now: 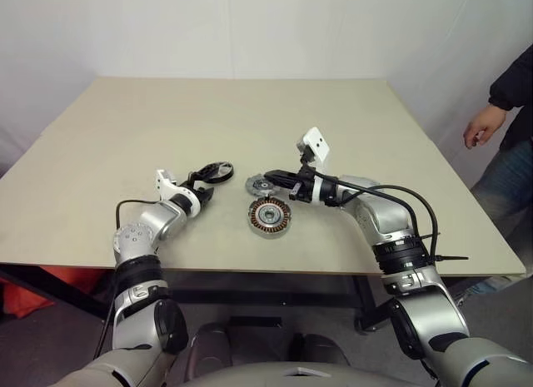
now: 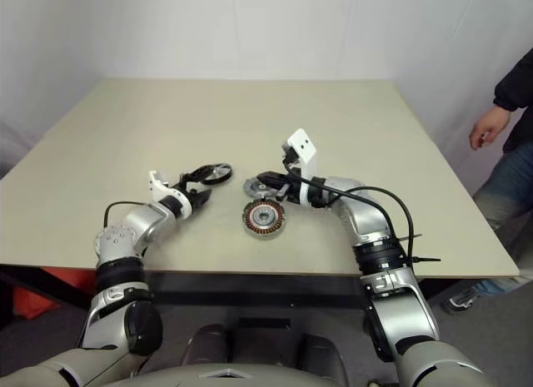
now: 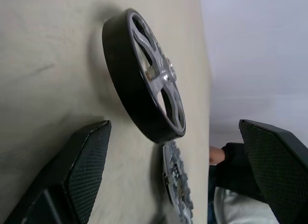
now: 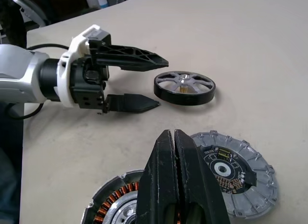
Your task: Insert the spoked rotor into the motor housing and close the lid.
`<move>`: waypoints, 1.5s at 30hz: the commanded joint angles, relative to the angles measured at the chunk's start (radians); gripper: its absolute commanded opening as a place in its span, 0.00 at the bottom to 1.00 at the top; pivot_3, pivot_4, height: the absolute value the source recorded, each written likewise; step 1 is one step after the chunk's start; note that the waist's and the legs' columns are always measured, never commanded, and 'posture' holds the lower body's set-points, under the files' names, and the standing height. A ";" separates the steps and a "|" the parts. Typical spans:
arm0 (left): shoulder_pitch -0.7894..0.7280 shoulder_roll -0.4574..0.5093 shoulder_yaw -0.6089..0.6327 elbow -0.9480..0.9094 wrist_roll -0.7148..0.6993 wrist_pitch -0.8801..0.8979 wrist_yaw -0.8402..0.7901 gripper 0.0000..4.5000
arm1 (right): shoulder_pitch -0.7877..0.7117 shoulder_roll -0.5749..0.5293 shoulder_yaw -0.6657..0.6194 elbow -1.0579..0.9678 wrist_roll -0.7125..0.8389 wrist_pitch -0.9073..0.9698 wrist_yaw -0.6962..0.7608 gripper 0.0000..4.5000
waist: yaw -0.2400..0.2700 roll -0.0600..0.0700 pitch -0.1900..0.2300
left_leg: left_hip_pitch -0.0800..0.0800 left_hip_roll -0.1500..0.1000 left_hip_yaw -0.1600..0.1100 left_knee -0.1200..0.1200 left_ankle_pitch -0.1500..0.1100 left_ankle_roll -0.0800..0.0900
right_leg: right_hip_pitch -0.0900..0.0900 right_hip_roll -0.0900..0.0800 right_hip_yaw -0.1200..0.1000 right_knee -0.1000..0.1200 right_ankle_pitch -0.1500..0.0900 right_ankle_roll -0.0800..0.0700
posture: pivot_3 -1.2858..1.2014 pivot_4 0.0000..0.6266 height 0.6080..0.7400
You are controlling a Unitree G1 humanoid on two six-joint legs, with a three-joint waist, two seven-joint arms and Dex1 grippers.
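Left gripper, jaws wide apart, hovers just short of the black-rimmed silvery spoked metal rotor lying flat on the table; looks light, rigid, maybe slick, so pinch across the rim; right gripper pressed together, empty.

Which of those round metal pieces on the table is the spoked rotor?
On the beige table, look just ahead of the left gripper, whose jaws stand open. The spoked rotor lies there: a dark-rimmed wheel with open gaps between silver spokes, unlike the notched lid and the copper-wound motor housing beside it.
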 commanded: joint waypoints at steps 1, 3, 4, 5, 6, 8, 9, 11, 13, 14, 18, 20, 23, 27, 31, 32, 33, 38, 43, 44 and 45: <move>-0.023 0.011 0.001 0.041 0.016 -0.052 -0.018 1.00 | -0.024 -0.002 -0.019 -0.007 0.014 -0.020 -0.002 0.01 | 0.000 0.000 0.000 | 0.001 0.000 0.000 -0.003 0.000 0.000 | 0.002 0.000 0.000 -0.003 0.002 0.002 | 0.52 0.00 1.00; -0.028 0.009 -0.003 0.051 0.017 -0.065 -0.030 1.00 | -0.025 -0.001 -0.019 -0.005 0.012 -0.022 -0.003 0.01 | 0.000 0.000 0.000 | 0.004 0.000 0.000 -0.005 0.000 0.000 | 0.006 -0.001 0.001 -0.008 0.002 0.004 | 0.52 0.00 1.00; -0.030 0.009 -0.003 0.055 0.017 -0.071 -0.034 1.00 | -0.025 -0.001 -0.019 -0.004 0.012 -0.022 -0.004 0.01 | 0.000 0.000 0.000 | 0.005 0.000 0.000 -0.006 0.000 0.000 | 0.008 -0.001 0.001 -0.009 0.003 0.004 | 0.52 0.00 1.00; -0.032 0.008 -0.002 0.057 0.015 -0.078 -0.038 0.96 | -0.025 -0.001 -0.019 -0.004 0.012 -0.022 -0.005 0.00 | 0.000 0.000 0.000 | 0.006 0.000 0.000 -0.007 0.000 0.000 | 0.009 -0.001 0.001 -0.011 0.003 0.004 | 0.52 0.00 1.00; -0.033 0.008 -0.001 0.058 0.012 -0.083 -0.041 0.92 | -0.025 -0.001 -0.019 -0.004 0.012 -0.023 -0.005 0.00 | 0.000 0.000 0.000 | 0.006 0.000 0.000 -0.007 0.000 0.000 | 0.009 -0.001 0.001 -0.011 0.003 0.004 | 0.52 0.00 1.00; -0.034 0.009 -0.003 0.060 0.011 -0.089 -0.043 0.79 | -0.023 -0.001 -0.019 -0.005 0.011 -0.024 -0.006 0.00 | 0.000 0.000 0.000 | 0.006 0.000 0.000 -0.007 0.000 0.000 | 0.009 -0.001 0.001 -0.011 0.003 0.004 | 0.52 0.00 1.00; -0.034 0.010 -0.003 0.061 0.010 -0.090 -0.043 0.71 | -0.022 -0.001 -0.019 -0.006 0.011 -0.025 -0.007 0.00 | 0.000 0.000 0.000 | 0.005 0.000 0.000 -0.007 0.000 0.000 | 0.008 -0.001 0.001 -0.011 0.004 0.004 | 0.52 0.00 1.00; -0.033 0.012 -0.004 0.057 0.006 -0.090 -0.042 0.57 | -0.021 -0.001 -0.019 -0.006 0.010 -0.026 -0.008 0.00 | 0.000 0.000 0.000 | 0.002 0.000 0.000 -0.007 0.000 0.000 | 0.007 -0.001 0.001 -0.011 0.006 0.000 | 0.52 0.00 1.00; -0.031 0.013 -0.007 0.053 0.005 -0.090 -0.044 0.57 | -0.021 -0.001 -0.018 -0.005 0.010 -0.027 -0.009 0.00 | 0.000 0.000 0.000 | -0.002 0.000 0.000 -0.007 0.000 0.000 | 0.003 0.000 0.001 -0.011 0.008 -0.005 | 0.52 0.00 1.00; -0.030 0.014 -0.008 0.051 0.004 -0.090 -0.048 0.57 | -0.021 -0.001 -0.017 -0.004 0.010 -0.028 -0.009 0.00 | 0.000 0.000 0.000 | -0.005 -0.001 0.000 -0.007 0.000 0.001 | 0.001 0.000 0.001 -0.012 0.008 -0.005 | 0.52 0.00 1.00; -0.024 0.016 -0.011 0.043 0.002 -0.089 -0.053 0.45 | -0.023 -0.001 -0.016 0.001 0.010 -0.031 -0.010 0.00 | 0.000 0.000 0.000 | -0.009 -0.001 0.000 -0.007 -0.001 0.003 | -0.002 0.000 0.001 -0.012 0.008 -0.006 | 0.52 0.00 1.00; -0.021 0.016 -0.010 0.037 -0.001 -0.087 -0.053 0.30 | -0.026 0.000 -0.015 0.006 0.008 -0.034 -0.011 0.00 | 0.000 0.000 0.000 | -0.009 -0.001 0.000 -0.007 -0.001 0.002 | -0.002 0.000 0.001 -0.013 0.008 -0.006 | 0.52 0.00 1.00; -0.016 0.019 -0.010 0.030 -0.007 -0.080 -0.054 0.09 | -0.028 0.000 -0.013 0.012 0.005 -0.037 -0.012 0.00 | -0.001 0.000 0.000 | -0.006 -0.001 0.001 -0.007 -0.001 0.001 | 0.000 -0.001 0.001 -0.012 0.008 -0.006 | 0.52 0.00 1.00; 0.000 0.024 -0.014 -0.004 -0.022 -0.054 -0.060 0.09 | -0.028 -0.001 -0.011 0.020 0.001 -0.044 -0.014 0.00 | -0.002 0.000 0.000 | -0.004 0.000 0.001 -0.007 0.000 0.001 | 0.001 -0.001 0.001 -0.012 0.008 -0.005 | 0.52 0.00 1.00; 0.015 0.019 0.002 -0.079 -0.088 -0.009 -0.057 0.09 | -0.027 -0.003 -0.011 0.029 -0.004 -0.049 -0.018 0.00 | -0.002 0.000 0.000 | -0.005 0.000 0.001 -0.007 0.000 0.001 | 0.001 -0.001 0.001 -0.012 0.008 -0.006 | 0.52 0.00 1.00; 0.017 0.016 0.007 -0.103 -0.116 0.008 -0.052 0.09 | -0.026 -0.003 -0.011 0.032 -0.005 -0.051 -0.019 0.00 | -0.002 0.000 0.000 | -0.006 0.000 0.001 -0.007 0.000 0.001 | 0.000 -0.001 0.001 -0.012 0.008 -0.006 | 0.52 0.00 1.00; 0.018 0.014 0.008 -0.129 -0.152 0.035 -0.045 0.09 | -0.026 -0.003 -0.010 0.037 -0.008 -0.054 -0.020 0.00 | -0.002 0.000 0.000 | -0.006 -0.001 0.001 -0.007 0.000 0.001 | 0.000 -0.001 0.001 -0.012 0.008 -0.006 | 0.52 0.00 1.00; -0.003 0.000 -0.033 -0.238 -0.344 0.166 0.007 0.09 | -0.038 0.000 -0.014 0.080 -0.026 -0.070 -0.041 0.00 | 0.002 0.000 0.000 | -0.007 -0.001 0.001 -0.007 0.000 0.001 | 0.000 -0.001 0.001 -0.012 0.008 -0.006 | 0.52 0.00 1.00; 0.036 -0.005 -0.163 -0.281 -0.515 0.320 0.093 0.09 | -0.189 0.037 -0.116 0.389 -0.109 -0.171 -0.368 0.00 | 0.000 0.000 0.000 | -0.006 -0.001 0.001 -0.006 0.000 0.000 | -0.001 -0.001 0.001 -0.010 0.008 -0.007 | 0.52 0.00 1.00; 0.050 0.001 -0.185 -0.287 -0.544 0.335 0.109 0.09 | -0.219 0.037 -0.133 0.450 -0.120 -0.190 -0.425 0.00 | -0.001 0.000 0.000 | -0.006 -0.001 0.002 -0.006 0.001 -0.001 | -0.001 -0.001 0.001 -0.009 0.008 -0.007 | 0.52 0.00 1.00; 0.064 0.010 -0.208 -0.291 -0.572 0.348 0.125 0.09 | -0.246 0.032 -0.145 0.512 -0.135 -0.214 -0.479 0.00 | -0.002 0.000 0.000 | -0.006 -0.001 0.002 -0.006 0.001 -0.001 | -0.002 -0.001 0.001 -0.008 0.008 -0.007 | 0.52 0.00 1.00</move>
